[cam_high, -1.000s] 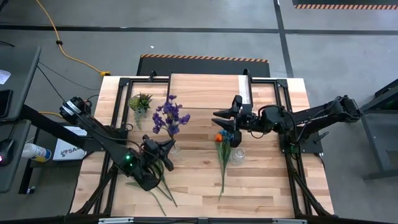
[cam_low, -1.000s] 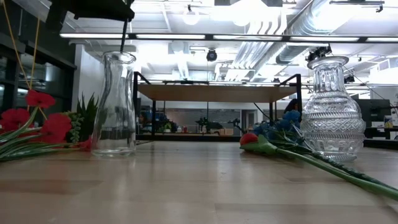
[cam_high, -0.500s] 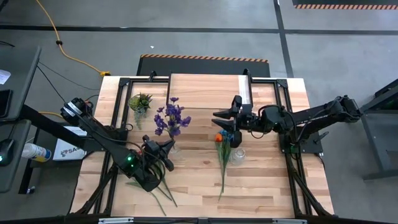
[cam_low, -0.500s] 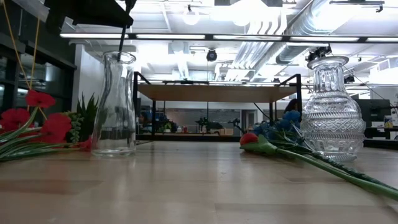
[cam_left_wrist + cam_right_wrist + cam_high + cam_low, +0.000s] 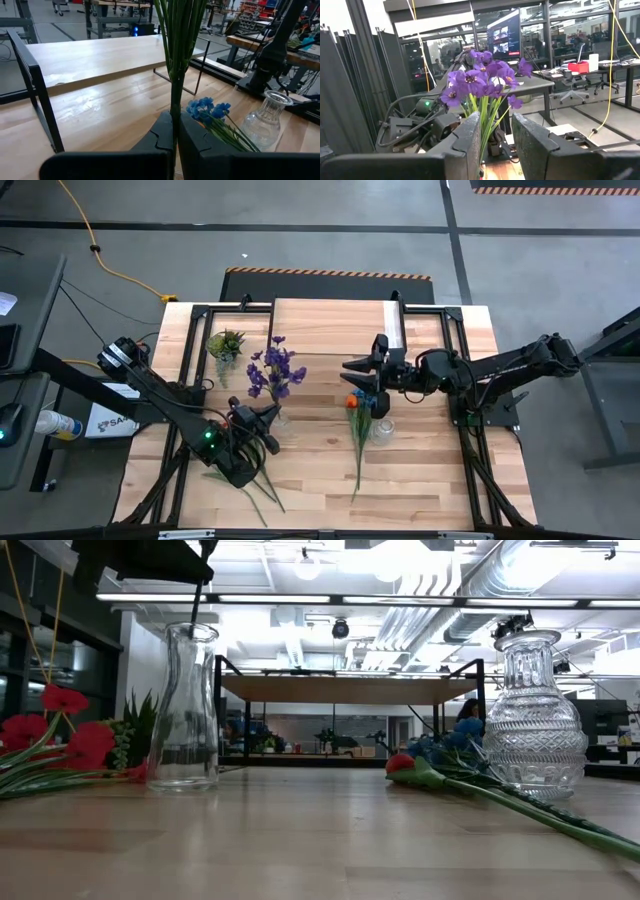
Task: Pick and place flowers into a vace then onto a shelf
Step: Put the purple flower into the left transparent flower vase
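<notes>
Seen only from table height: a dark stem dipping into the mouth of the plain glass bottle (image 5: pixel 187 705), with red flowers (image 5: pixel 62 735) lying flat beside it; seen from overhead: the purple flowers (image 5: pixel 274 368) standing left of the tabletop's middle, above the left hand (image 5: pixel 268 423). Left hand (image 5: pixel 174 145) pressed together, pinching that green stem, arm reaching in from the middle of the left side. Right hand (image 5: pixel 357 367) held level near the middle, fingers (image 5: pixel 530 137) slightly spread and holding nothing, above the blue and orange flowers (image 5: pixel 358 402) lying beside the cut-glass vase (image 5: pixel 382 430); shelf (image 5: pixel 331 320) at the far edge.

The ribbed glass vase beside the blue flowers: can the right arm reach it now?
Probably yes: the right gripper hovers open just beyond the ribbed glass vase, with only the blue flowers lying between them.
</notes>
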